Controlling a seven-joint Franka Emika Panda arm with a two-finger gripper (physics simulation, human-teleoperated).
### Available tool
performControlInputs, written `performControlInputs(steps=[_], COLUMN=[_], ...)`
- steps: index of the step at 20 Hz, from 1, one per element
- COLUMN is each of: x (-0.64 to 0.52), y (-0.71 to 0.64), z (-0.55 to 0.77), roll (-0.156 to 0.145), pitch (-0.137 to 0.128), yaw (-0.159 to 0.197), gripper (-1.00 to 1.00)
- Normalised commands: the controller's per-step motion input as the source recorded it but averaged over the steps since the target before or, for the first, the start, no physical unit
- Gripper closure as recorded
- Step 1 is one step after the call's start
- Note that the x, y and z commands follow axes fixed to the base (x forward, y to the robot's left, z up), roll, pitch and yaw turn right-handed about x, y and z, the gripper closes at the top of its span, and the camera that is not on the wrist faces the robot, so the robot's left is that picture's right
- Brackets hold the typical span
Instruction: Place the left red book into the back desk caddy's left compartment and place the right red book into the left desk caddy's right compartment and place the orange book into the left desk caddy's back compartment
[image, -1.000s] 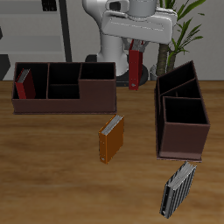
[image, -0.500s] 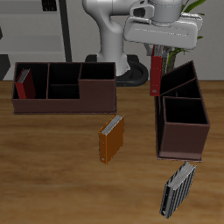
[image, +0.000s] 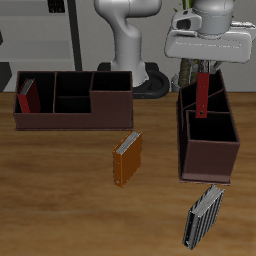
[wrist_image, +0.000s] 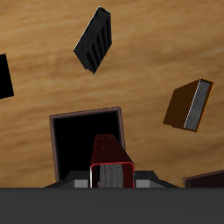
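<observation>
My gripper (image: 203, 70) is shut on a red book (image: 203, 93) and holds it upright over the left desk caddy (image: 222, 150), above its nearer half. In the wrist view the red book (wrist_image: 111, 163) hangs between my fingers beside an open dark compartment (wrist_image: 83, 140). I cannot tell whether it is inside a compartment. The other red book (image: 27, 97) stands in an end compartment of the back desk caddy (image: 110, 112). The orange book (image: 127, 158) lies on the table between the caddies, and also shows in the wrist view (wrist_image: 190, 105).
A dark grey book (image: 203, 216) lies near the table's front edge, in front of the left desk caddy; it also shows in the wrist view (wrist_image: 96, 38). The robot's base (image: 130, 50) and a plant (image: 205, 20) stand at the back.
My gripper has carried the red book sideways from behind the back desk caddy's end to above the left desk caddy, and a little lower. The other books have not moved.
</observation>
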Motion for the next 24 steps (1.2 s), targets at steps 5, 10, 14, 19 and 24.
performControlInputs(steps=[5,10,14,19,24], x=[0.07,0.04,0.23,0.15,0.03], y=[0.34,0.16,-0.07,-0.07,0.05], z=[-0.21,-0.07,-0.21,-0.25,-0.32], roll=[0.035,0.018,-0.018,-0.006,0.015], pitch=[0.001,-0.063,-0.001,0.034,0.047], yaw=[0.024,0.059,0.009,0.008,-0.001], gripper=[1.00,1.00,1.00,1.00,1.00])
